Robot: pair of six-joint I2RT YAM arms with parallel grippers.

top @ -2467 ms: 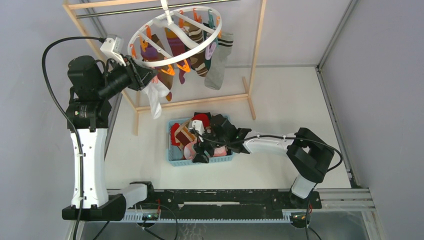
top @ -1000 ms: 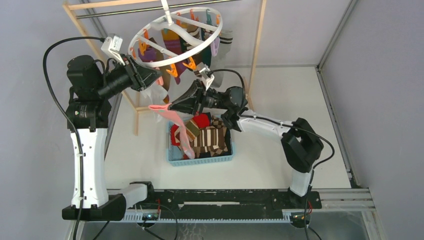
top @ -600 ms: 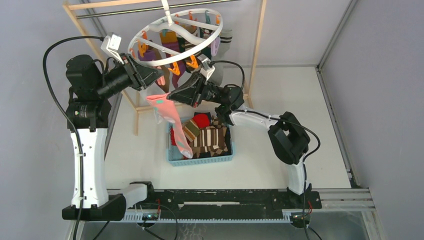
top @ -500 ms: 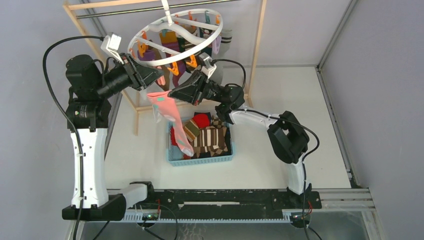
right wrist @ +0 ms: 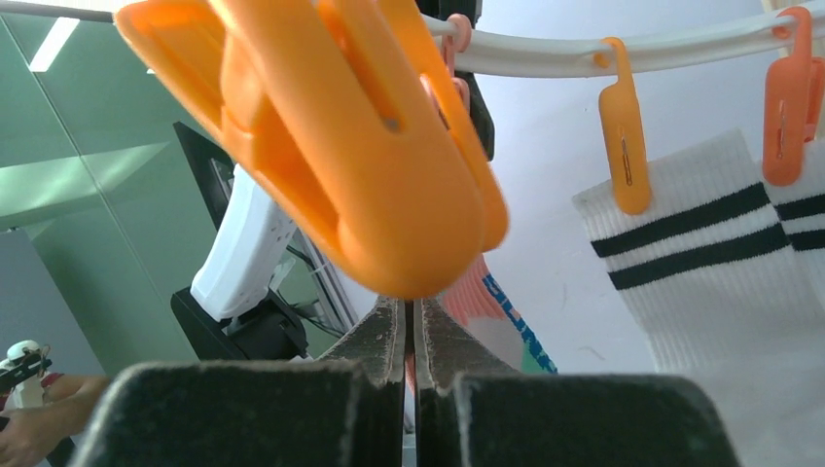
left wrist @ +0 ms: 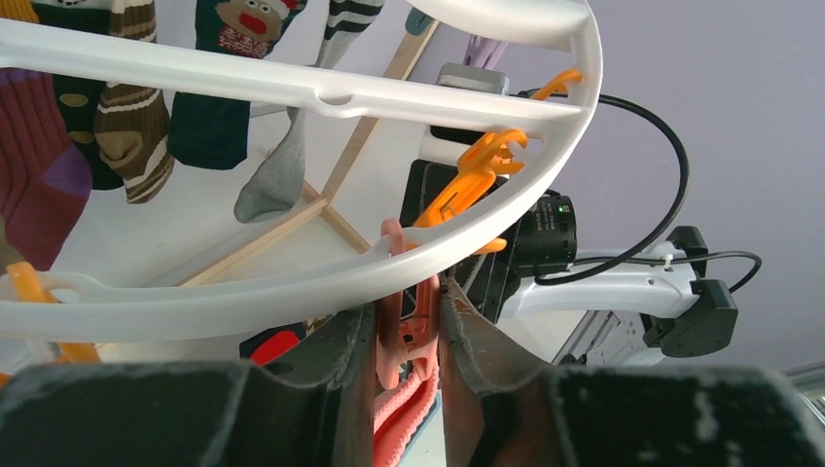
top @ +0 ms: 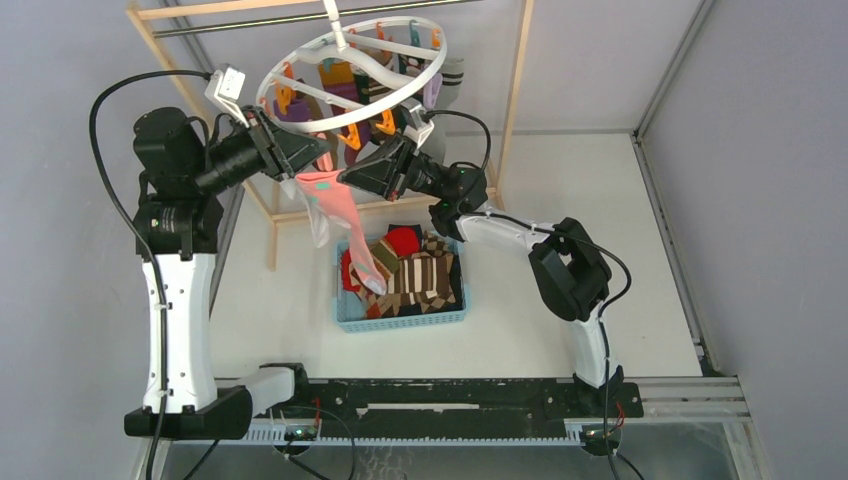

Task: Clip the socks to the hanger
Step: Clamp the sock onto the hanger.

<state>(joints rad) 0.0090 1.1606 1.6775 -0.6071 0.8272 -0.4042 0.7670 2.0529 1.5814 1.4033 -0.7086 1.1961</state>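
The white round hanger [top: 352,62] hangs from the wooden rack, with several socks [top: 340,85] clipped under it. My left gripper [top: 320,160] is shut on a pink clip [left wrist: 397,336] just below the ring [left wrist: 292,282], squeezing it between both fingers. A pink sock [top: 342,215] with blue and green marks dangles from beside that clip towards the basket. Its cuff [left wrist: 401,420] shows right under the clip. My right gripper [top: 343,180] is shut on the pink sock [right wrist: 491,311], with its tip close to the left gripper. More socks [top: 412,270] lie in the basket.
A blue plastic basket [top: 400,320] stands on the table under the hanger. The light wooden rack frame [top: 515,100] surrounds the hanger. A big orange clip [right wrist: 340,136] hangs right over my right fingers. A white sock with black bands [right wrist: 710,243] hangs close on the right.
My right gripper picked the pink sock out of the basket and carried it up and left to the pink clip. The left gripper stayed shut on that clip.
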